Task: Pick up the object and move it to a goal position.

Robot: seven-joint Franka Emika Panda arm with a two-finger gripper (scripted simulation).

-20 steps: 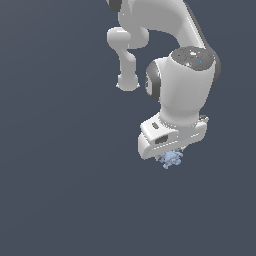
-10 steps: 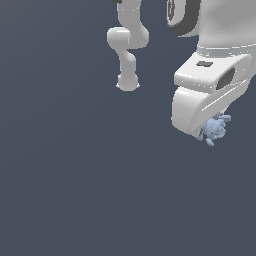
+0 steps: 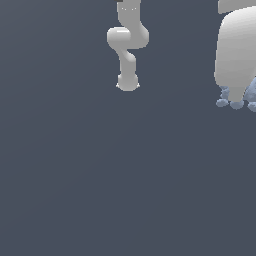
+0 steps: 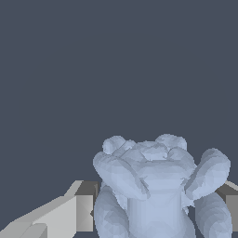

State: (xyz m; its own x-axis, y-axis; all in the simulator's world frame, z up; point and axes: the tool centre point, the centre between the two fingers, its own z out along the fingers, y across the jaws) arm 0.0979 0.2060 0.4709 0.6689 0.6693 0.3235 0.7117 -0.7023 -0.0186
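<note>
The pale blue lumpy figure (image 4: 158,186) fills the lower middle and right of the wrist view, held between my two fingers (image 4: 83,211), one on each side of it. In the exterior view only its knobby blue lobes (image 3: 235,102) show, sticking out under the white gripper body (image 3: 235,50) at the exterior view's right edge. One finger shows there, sticking down below the gripper body. The figure hangs well above the grey floor.
The arm's white base and lower links (image 3: 127,47) stand at the top middle of the exterior view. A plain dark grey floor (image 3: 100,175) lies all around. No goal marker shows.
The gripper with the figure has risen and moved toward the exterior view's right, now partly out of frame and much larger in view.
</note>
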